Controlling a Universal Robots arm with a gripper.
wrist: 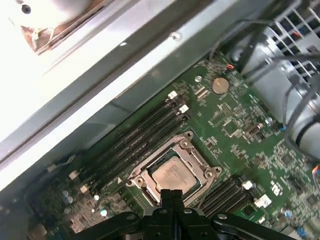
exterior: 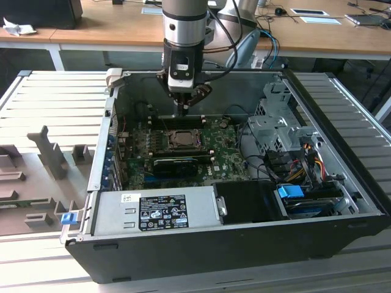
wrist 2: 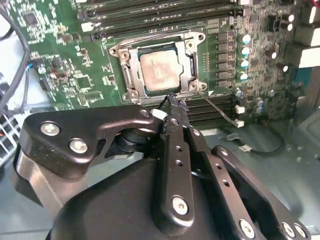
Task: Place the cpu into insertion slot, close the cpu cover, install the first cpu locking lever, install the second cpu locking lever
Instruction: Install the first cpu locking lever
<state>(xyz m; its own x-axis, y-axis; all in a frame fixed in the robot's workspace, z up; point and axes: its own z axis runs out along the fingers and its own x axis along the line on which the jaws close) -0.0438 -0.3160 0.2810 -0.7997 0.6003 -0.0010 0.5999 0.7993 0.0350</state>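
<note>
Green board (exterior: 223, 152) covers the floor of the open computer case (exterior: 244, 244) in the exterior view. The arm (exterior: 183, 24) drops straight down into the case, wrist upright, with the gripper (exterior: 185, 111) pointing at the board. Its tip hangs just beyond the socket area, on the side towards the case's back wall. Whether it touches anything there I cannot tell. A long black card (exterior: 177, 165) lies on the nearer side of the socket and a silver power supply (exterior: 156, 210) sits against the front wall.

In the second wrist view, the cpu (wrist 2: 160, 71) lies flat in the insertion slot (wrist 2: 192, 64). The cpu cover (wrist 2: 125, 75) is down around it, so the metal top shows through the frame's window. One thin wire lever (wrist 2: 220, 110) juts out from a corner of the frame towards the memory slots, and it looks unlatched. A second wire (wrist 2: 160, 36) runs along the opposite edge, and I cannot say whether it is hooked. The gripper (wrist 2: 172, 99) has its two fingers pressed tight together with nothing between them. The closed tip sits just beside the frame's edge, near the root of the jutting lever, a pose suited to pushing rather than grasping.

In the first wrist view, the same closed fingers (wrist: 171, 200) meet at the socket's edge, with the cpu (wrist: 172, 175) seated just past them.
</note>
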